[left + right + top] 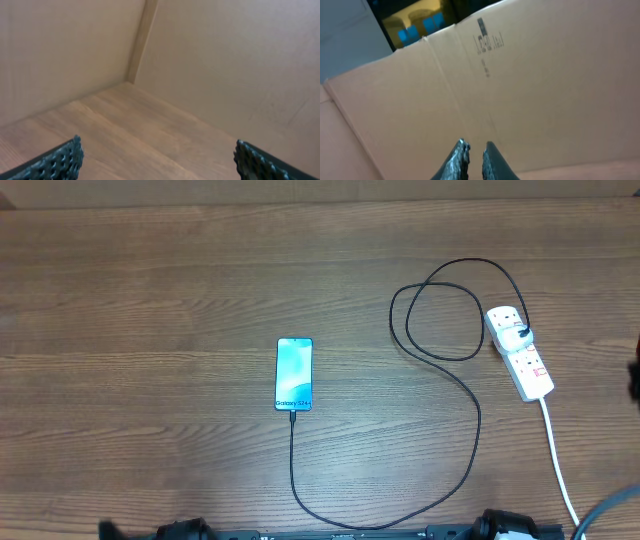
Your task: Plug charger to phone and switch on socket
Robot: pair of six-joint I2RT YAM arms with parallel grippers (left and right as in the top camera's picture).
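Phone: slim rectangular smartphone with light blue screen point(294, 374), lying flat near the middle of the brown wooden table point(150, 330)
Charger: long thin black cable point(292, 450), tip meeting the smartphone's lower edge; white plug point(522, 333) sits in the strip
Socket: white elongated power strip point(520, 358), well right of the smartphone; white cord point(558, 465) trails to the near edge
Left gripper point(157, 167): studded black fingers point(57, 162) spread wide, nothing between
Right gripper point(476, 162): fingers nearly together, holding nothing
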